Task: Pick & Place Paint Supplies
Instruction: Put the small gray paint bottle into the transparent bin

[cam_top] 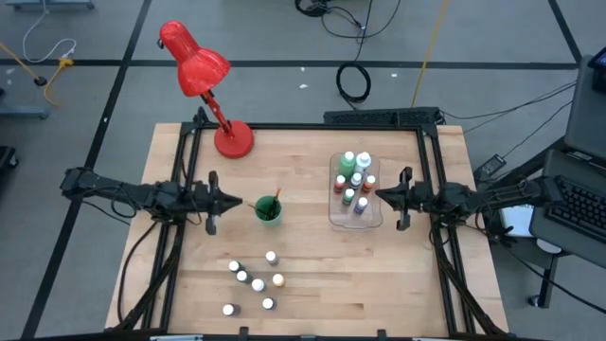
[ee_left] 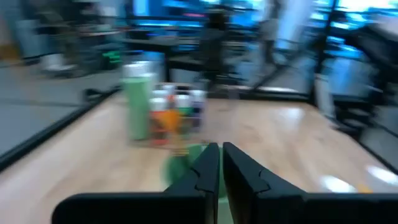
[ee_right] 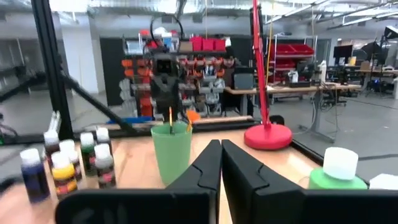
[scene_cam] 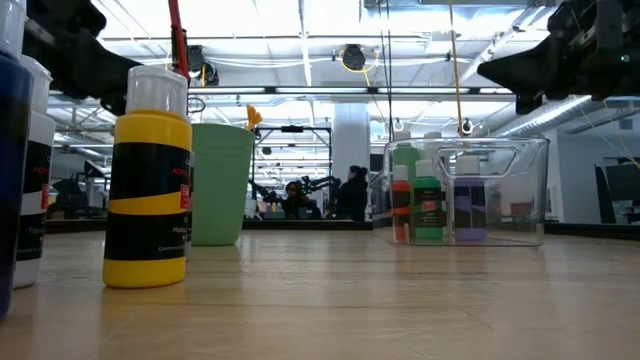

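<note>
Left gripper [cam_top: 234, 201] clenched, empty; right gripper [cam_top: 381, 194] likewise. Low and right wrist views show yellow-labelled white-capped paint bottle [scene_cam: 149, 176]; loose white-capped bottles [cam_top: 254, 280] lie at left gripper's 5 o'clock.

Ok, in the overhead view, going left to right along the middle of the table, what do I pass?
Left gripper, shut → green round cup holding brushes → clear rectangular plastic tray filled with white-capped paint bottles → right gripper, shut.
</note>
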